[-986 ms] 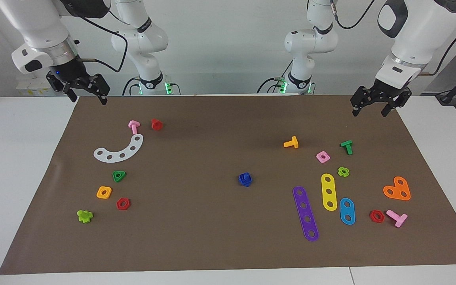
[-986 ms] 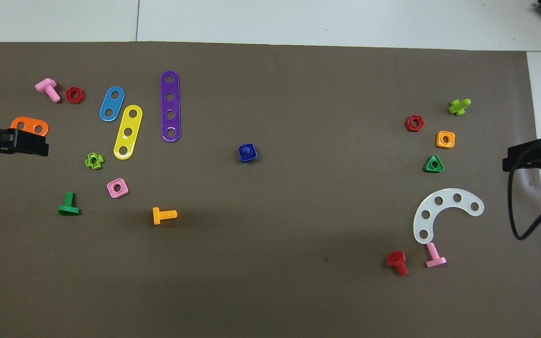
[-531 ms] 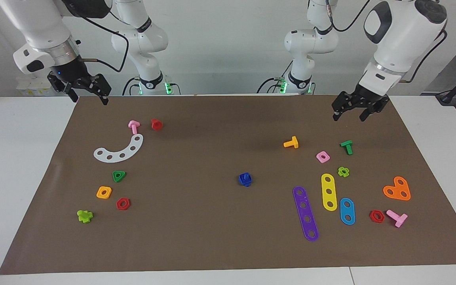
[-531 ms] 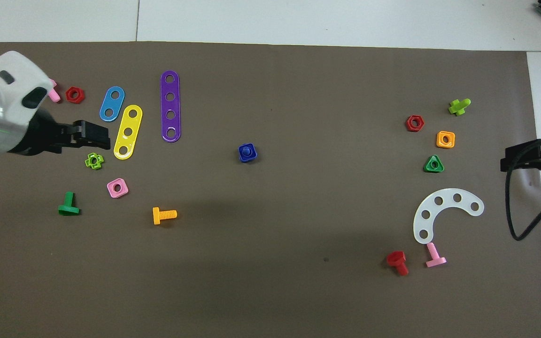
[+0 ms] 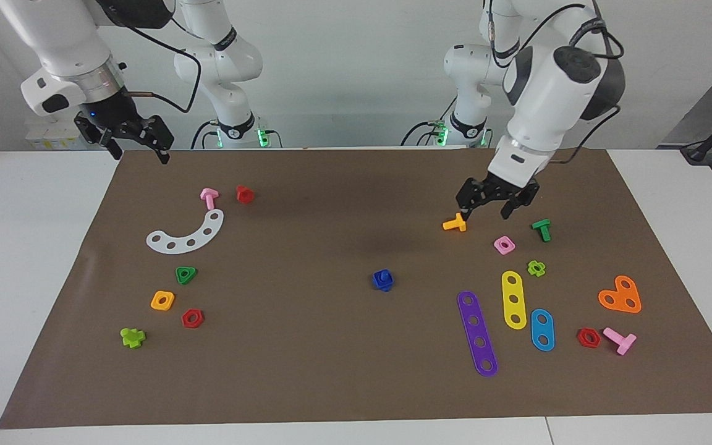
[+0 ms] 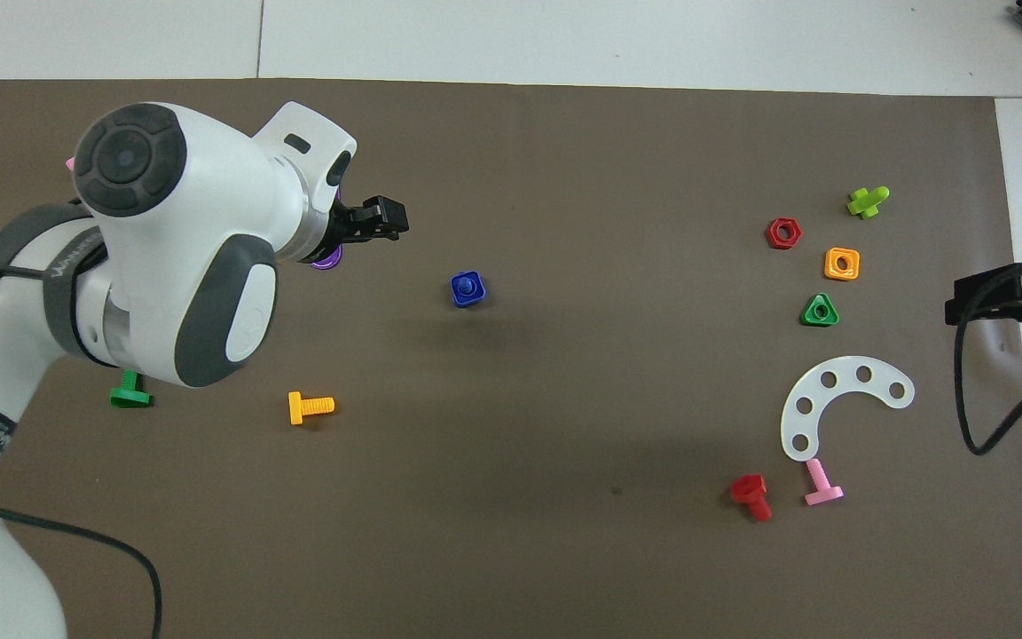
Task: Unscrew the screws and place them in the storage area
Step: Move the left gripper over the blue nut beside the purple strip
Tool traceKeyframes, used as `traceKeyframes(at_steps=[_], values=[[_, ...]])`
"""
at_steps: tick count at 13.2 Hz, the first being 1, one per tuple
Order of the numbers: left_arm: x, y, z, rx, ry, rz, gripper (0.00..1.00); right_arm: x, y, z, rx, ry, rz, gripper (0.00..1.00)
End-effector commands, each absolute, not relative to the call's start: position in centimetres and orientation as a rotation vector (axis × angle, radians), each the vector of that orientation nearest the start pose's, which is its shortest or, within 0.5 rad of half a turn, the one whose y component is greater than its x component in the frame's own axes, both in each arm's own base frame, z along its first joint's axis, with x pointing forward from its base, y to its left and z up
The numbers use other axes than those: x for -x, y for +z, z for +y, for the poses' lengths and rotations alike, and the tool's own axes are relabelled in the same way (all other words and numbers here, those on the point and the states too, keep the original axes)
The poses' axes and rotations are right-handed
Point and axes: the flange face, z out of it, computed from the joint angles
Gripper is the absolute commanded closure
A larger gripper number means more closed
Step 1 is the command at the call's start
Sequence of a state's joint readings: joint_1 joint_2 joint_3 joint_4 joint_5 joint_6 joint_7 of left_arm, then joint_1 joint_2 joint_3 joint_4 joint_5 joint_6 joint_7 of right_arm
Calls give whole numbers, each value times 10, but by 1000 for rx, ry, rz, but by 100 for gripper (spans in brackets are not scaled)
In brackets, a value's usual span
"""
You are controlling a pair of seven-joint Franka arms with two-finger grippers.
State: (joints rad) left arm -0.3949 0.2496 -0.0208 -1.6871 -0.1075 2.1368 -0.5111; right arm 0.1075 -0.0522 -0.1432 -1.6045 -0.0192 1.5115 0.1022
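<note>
Clearly the left gripper (image 5: 486, 212) is the nearer one, its fingers spread wide and empty above the purple strip. From it the blue screw (image 5: 383, 279) sits mid-tabletop, toward the right arm's end, upright in its square nut. Meanwhile the right gripper (image 5: 136, 151) waits, open, over the mat's right edge.

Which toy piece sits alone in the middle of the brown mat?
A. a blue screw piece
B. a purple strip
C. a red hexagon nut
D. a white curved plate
A: the blue screw piece lies by itself mid-mat, with the other pieces clustered toward either end.
</note>
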Motion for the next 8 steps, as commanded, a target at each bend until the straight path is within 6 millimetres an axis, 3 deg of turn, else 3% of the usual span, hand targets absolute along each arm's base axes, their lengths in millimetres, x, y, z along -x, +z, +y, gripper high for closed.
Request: traceKeyframes(at_steps=[1, 3, 6, 8], values=[[-603, 427, -314, 3324, -254, -270, 0, -525, 632, -24, 3151, 71, 168, 0], [-605, 381, -342, 3305, -214, -247, 2, -525, 633, -26, 3149, 69, 170, 0], [-603, 346, -352, 3263, -233, -167, 6, -526, 633, -25, 3148, 52, 174, 0], [-597, 333, -356, 3264, -261, -136, 9, -526, 632, -25, 3146, 52, 179, 0]])
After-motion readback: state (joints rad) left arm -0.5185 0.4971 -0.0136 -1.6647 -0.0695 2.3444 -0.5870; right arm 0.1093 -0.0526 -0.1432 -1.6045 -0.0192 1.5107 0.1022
